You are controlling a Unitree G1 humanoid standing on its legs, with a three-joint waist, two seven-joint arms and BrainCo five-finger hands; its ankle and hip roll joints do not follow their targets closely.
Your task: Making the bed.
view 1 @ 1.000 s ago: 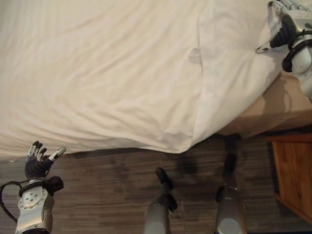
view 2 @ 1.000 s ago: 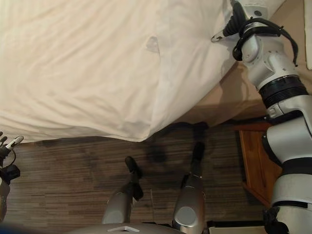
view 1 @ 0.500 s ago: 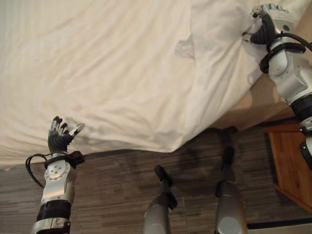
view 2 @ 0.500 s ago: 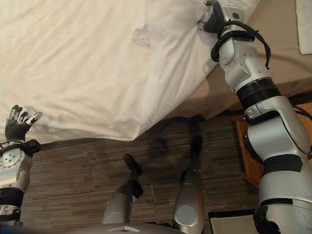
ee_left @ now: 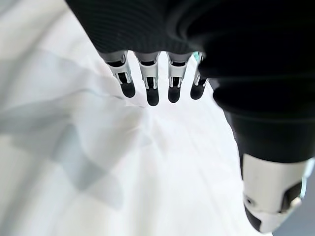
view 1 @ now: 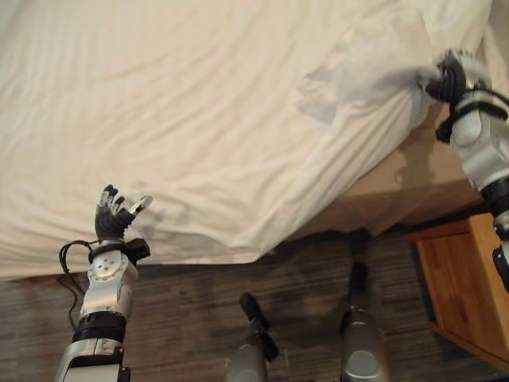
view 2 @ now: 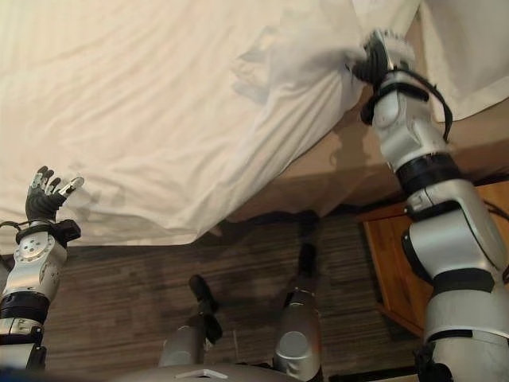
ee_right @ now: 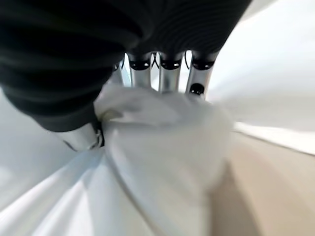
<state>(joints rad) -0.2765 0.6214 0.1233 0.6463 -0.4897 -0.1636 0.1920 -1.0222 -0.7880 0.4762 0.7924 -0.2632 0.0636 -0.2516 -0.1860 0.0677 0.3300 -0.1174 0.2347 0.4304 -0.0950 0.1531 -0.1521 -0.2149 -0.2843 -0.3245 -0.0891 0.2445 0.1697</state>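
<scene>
right wrist view, right hand (ee_right: 147, 73) clenched on white sheet (ee_right: 162, 147), left hand (view 1: 116, 216) out of view

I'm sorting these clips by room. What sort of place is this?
Most likely a bedroom: a bed under a rumpled white cloth sheet, a brown wooden bedside cabinet next to it, and dark wood-plank flooring.

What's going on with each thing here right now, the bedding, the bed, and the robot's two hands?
White sheet: spread over the bed, one corner bunched and lifted.
Mattress: bare tan side uncovered under the lifted corner.
Right hand: fingers shut on the sheet corner.
Left hand: open, holding nothing, at the sheet's near edge.
Wooden nightstand: standing beside the bed.
</scene>
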